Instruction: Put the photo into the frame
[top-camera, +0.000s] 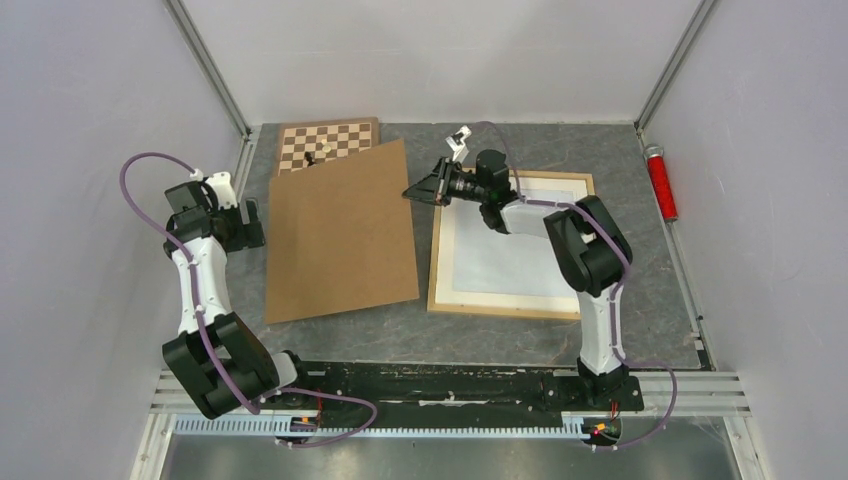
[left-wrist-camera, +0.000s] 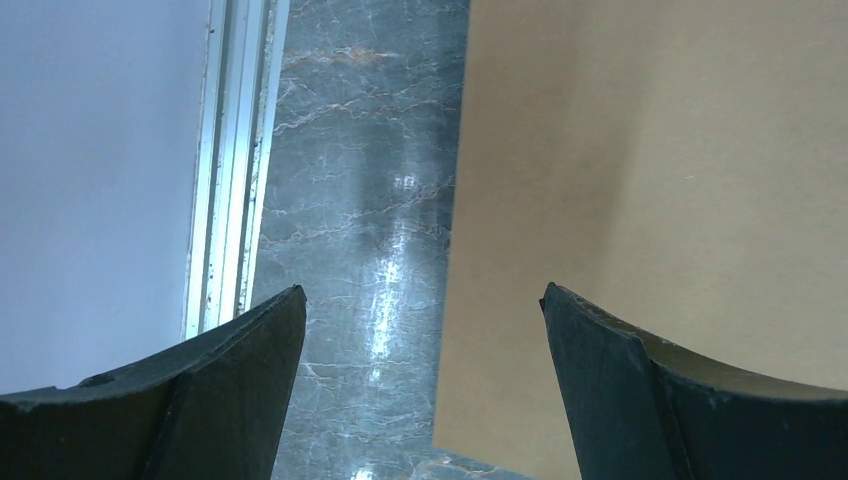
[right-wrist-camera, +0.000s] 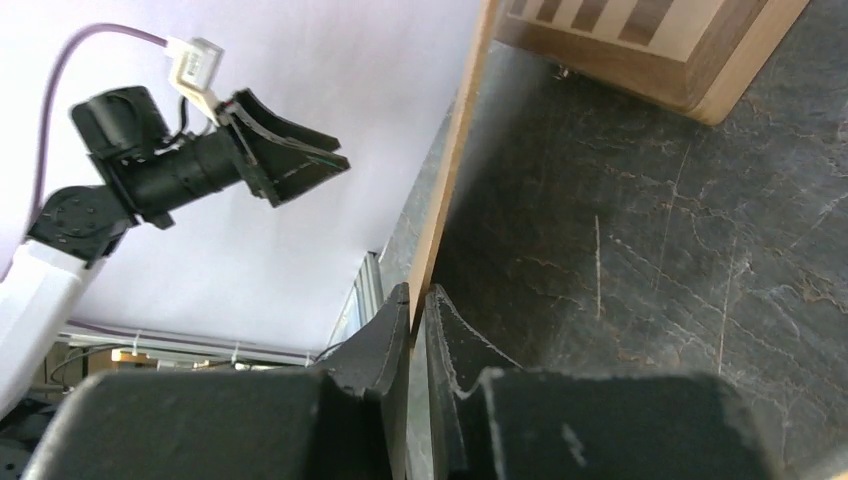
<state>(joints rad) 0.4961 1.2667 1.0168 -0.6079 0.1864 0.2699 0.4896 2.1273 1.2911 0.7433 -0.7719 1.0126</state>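
- Picture frame (top-camera: 500, 307), large, thin and rectangular, of light natural wood with a narrow border: it lies flat on the right half of the dark grey marbled table (top-camera: 400, 330). It is about as wide as it is deep.
- Inside the border I see only a flat white sheet (top-camera: 505, 250) with a slightly greyer rectangle in its middle. No colour print shows on it from above.
- The far left corner of the frame is hidden under my right forearm and wrist, which reach across it. The near side is in plain sight, but most of the right side is hidden under my right arm.
- My right gripper (right-wrist-camera: 418, 300) is closed on the right edge of the plain brown rectangular backing board (top-camera: 340, 235). In the right wrist view the thin edge runs straight in between my two black fingers, which are pressed onto it from both sides.
- The board lies just left of the frame, turned at a slant. The tabletop beside the pinched edge is in shade.
- The board's far left corner overlaps the checkered wooden chessboard (top-camera: 335, 140), which sits at the far edge of the table.
- My left gripper (left-wrist-camera: 420, 300) hangs over the left edge of the table with its fingers spread wide and nothing between them. Below it I see bare marble and the left edge of the board.
- A red cylinder (top-camera: 660, 185) lies along the right edge of the table, well apart from the frame.
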